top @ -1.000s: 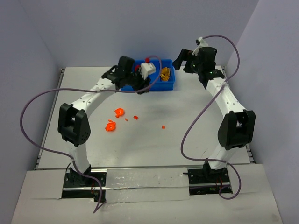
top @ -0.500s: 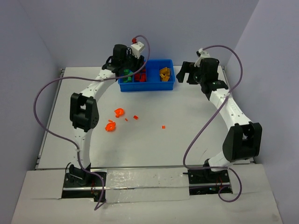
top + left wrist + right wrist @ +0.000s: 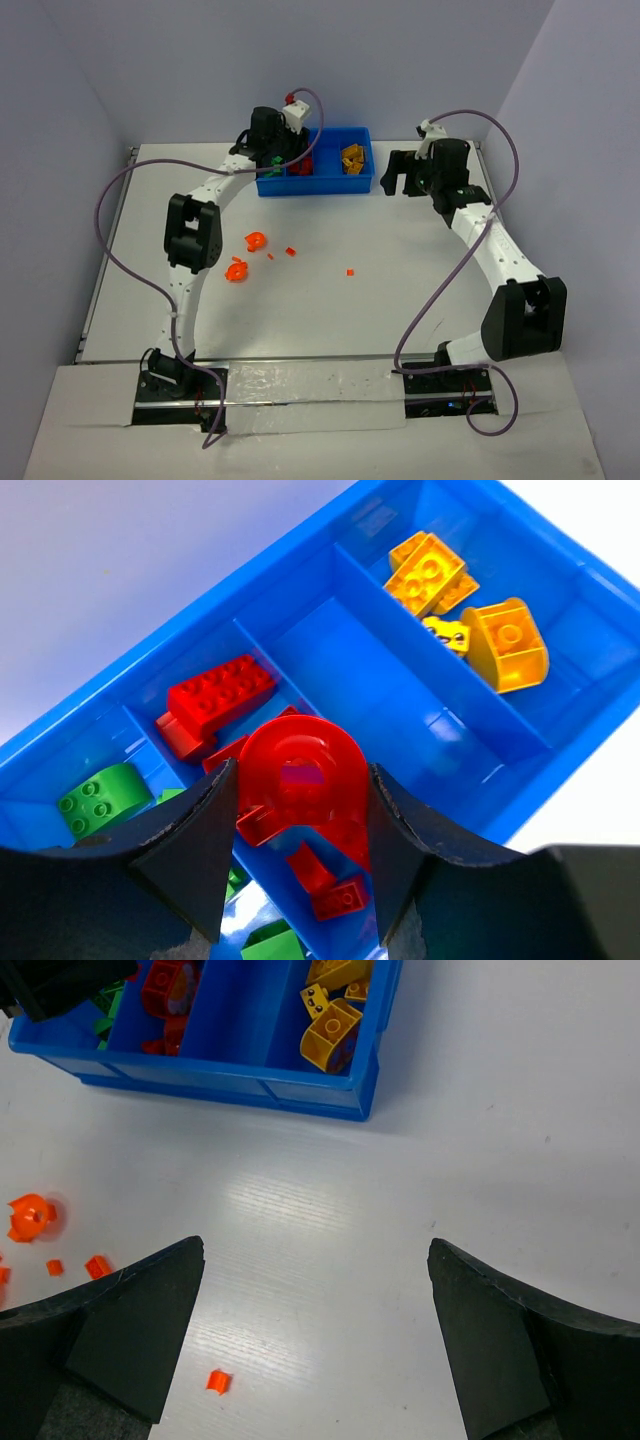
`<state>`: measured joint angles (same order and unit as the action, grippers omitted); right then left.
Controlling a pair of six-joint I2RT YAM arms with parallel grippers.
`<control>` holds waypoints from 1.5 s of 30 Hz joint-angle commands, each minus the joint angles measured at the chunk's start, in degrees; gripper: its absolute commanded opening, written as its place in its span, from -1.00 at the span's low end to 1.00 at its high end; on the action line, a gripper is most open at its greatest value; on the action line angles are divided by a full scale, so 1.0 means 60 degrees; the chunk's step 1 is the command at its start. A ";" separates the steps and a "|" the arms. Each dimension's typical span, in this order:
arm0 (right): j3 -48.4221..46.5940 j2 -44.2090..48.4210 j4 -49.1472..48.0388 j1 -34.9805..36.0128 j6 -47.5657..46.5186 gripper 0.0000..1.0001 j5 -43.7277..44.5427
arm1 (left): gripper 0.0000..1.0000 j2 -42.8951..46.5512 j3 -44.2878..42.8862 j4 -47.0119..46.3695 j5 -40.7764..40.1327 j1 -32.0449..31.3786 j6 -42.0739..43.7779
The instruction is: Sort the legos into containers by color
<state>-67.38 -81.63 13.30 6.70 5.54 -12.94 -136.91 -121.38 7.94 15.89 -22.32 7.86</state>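
My left gripper is shut on a red arch-shaped lego and holds it over the red compartment of the blue tray. That compartment holds red legos. Green legos lie in the end compartment, yellow ones in the far one, and the one between is bare. In the top view the left gripper hangs at the tray's left end. My right gripper stands open to the right of the tray, and nothing lies between its fingers. Orange legos lie loose on the table.
More orange pieces sit at mid-table: a round one, a small block and a lone chip, the chip also in the right wrist view. Purple cables loop off both arms. Grey walls close in the table's back and sides.
The left arm swung from across the tray's front to its back left end, still carrying the red piece. The right gripper came forward, toward the near side.
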 commanded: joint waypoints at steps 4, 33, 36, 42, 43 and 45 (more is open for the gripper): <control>0.0039 0.0417 0.0163 -0.0062 -0.0637 1.00 -0.0320 | -0.19 -0.0199 -0.0497 -0.0698 -0.0432 0.0015 0.0086; 0.1683 0.1108 0.3158 0.2003 -0.4764 0.51 -0.1803 | 0.99 0.5036 0.2688 0.1302 0.1676 0.1428 -0.1872; 0.1837 0.0866 0.3172 0.2885 -0.5042 0.36 -0.1676 | 0.92 0.6358 0.4299 0.1603 0.2471 0.1803 -0.1449; 0.1503 -0.0437 0.3110 0.3737 -0.4757 0.19 -0.0988 | 0.90 0.8294 0.6576 0.1445 0.2000 0.2156 -0.1541; 0.1411 -0.0558 0.3131 0.3814 -0.4648 0.16 -0.0879 | 0.90 0.8427 0.6727 0.1435 0.1985 0.2168 -0.1577; 0.1236 -0.0990 0.3177 0.4002 -0.4321 0.10 -0.0721 | 0.90 0.8645 0.6975 0.1420 0.1900 0.2193 -0.1695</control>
<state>-57.27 -83.57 31.77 29.18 -22.31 -20.63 -86.90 -82.28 15.44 26.32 -9.43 -0.96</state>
